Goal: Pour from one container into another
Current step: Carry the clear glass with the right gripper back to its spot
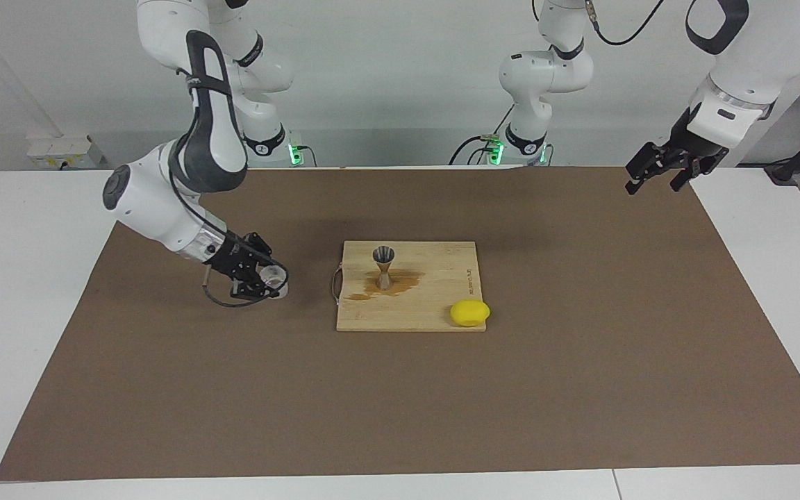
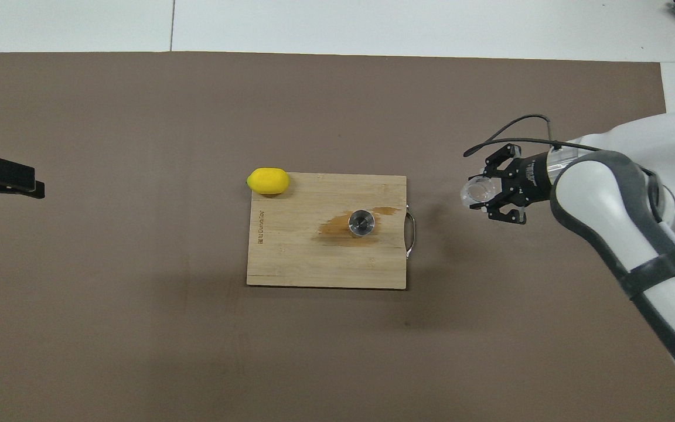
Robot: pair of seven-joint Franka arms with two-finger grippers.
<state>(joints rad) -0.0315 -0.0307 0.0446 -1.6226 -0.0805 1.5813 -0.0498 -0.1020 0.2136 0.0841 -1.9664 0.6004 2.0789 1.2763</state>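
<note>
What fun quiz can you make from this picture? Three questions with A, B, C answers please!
1. Where does the metal jigger stand?
A. on the wooden board
B. on the brown mat
C. inside the glass cup

2. What colour is the lemon?
A. green
B. yellow
C. red

3. What is the right gripper doing?
A. hanging empty
B. shut on the glass cup
C. squeezing the lemon

Answers:
1 A: the jigger stands upright on the board, in a brown spill.
2 B: the lemon at the board's corner is bright yellow.
3 B: its jaws hold the clear cup over the mat, off the board toward the right arm's end; the left gripper waits with open jaws.
</note>
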